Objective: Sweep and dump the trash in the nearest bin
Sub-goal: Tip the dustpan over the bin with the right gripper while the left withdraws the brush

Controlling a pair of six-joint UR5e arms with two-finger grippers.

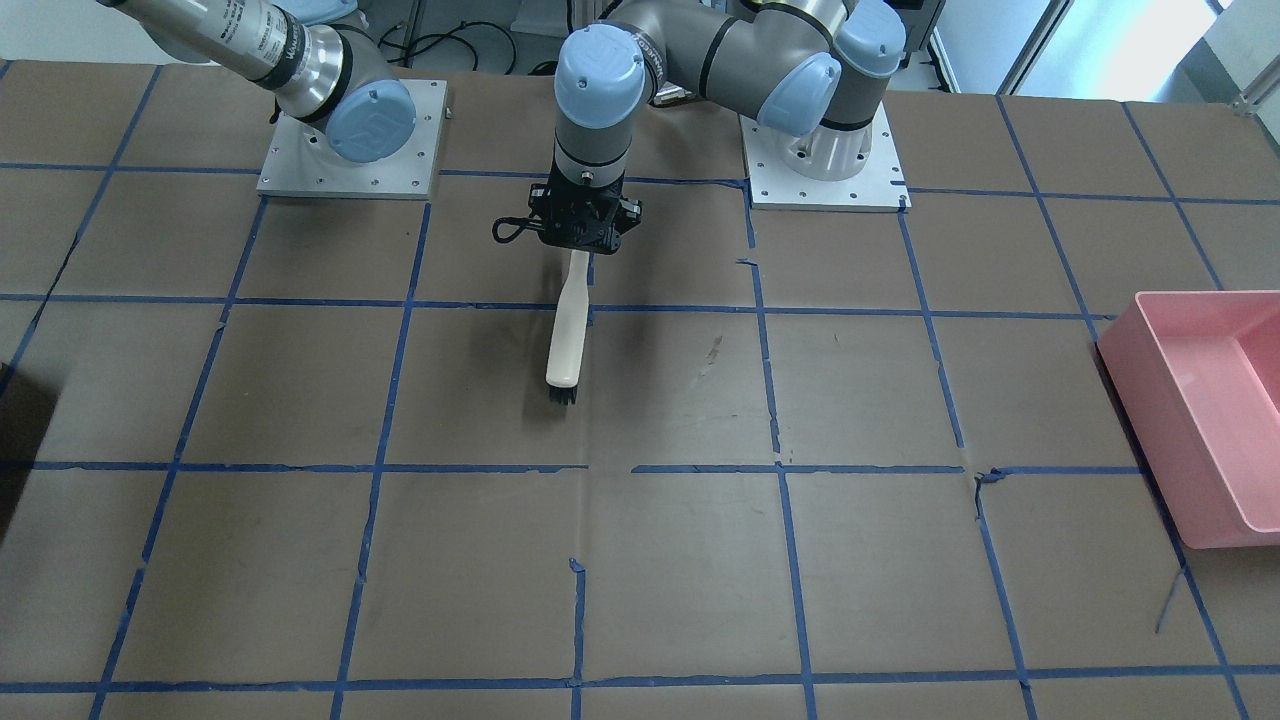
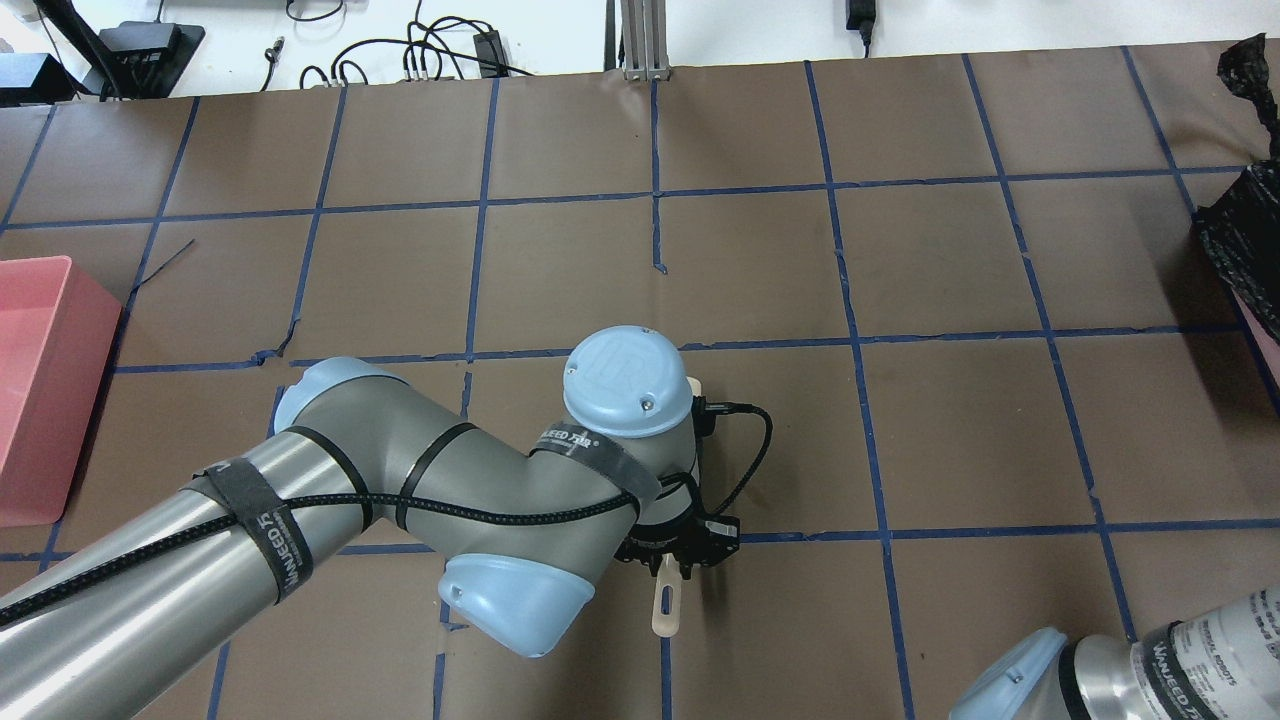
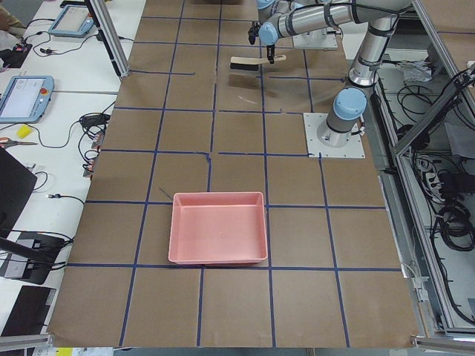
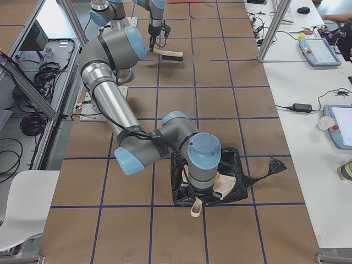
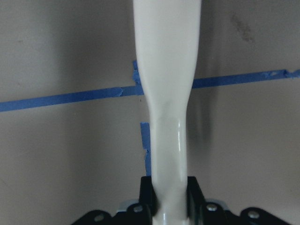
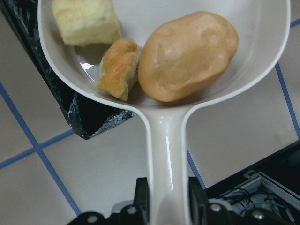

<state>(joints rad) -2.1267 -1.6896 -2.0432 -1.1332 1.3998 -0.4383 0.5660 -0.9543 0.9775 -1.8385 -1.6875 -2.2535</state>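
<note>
Right wrist-mounted view, straight down a white dustpan (image 6: 136, 18): right gripper (image 6: 167, 199) clamped narrow on the near end of the handle, jaws pressed to both its sides. All three bits of trash up in the bowl, out past the fingertips at the handle's far end and not touching the gripper. Rounded golden-brown potato-like piece (image 6: 187, 56) just beyond the handle's root, slightly to the view's right. Against its left flank, a smaller toasted chunk (image 6: 119, 68). Farther out, at upper left, a pale yellow-green chunk (image 6: 84, 21). Beneath the bowl's left side, the crumpled liner of a black-lined bin (image 6: 89, 117). From the exterior right camera, bowl over that bin, handle jutting past its near edge.

Farther along the table, in the exterior front-facing view, left gripper (image 1: 583, 235) pinched tight on the handle of a cream brush (image 1: 567, 330), black-bristled head pointing away from the robot's base, held above the brown-papered table (image 1: 700, 560). At that view's right edge, well apart from the brush, a pink bin (image 1: 1200, 420).
</note>
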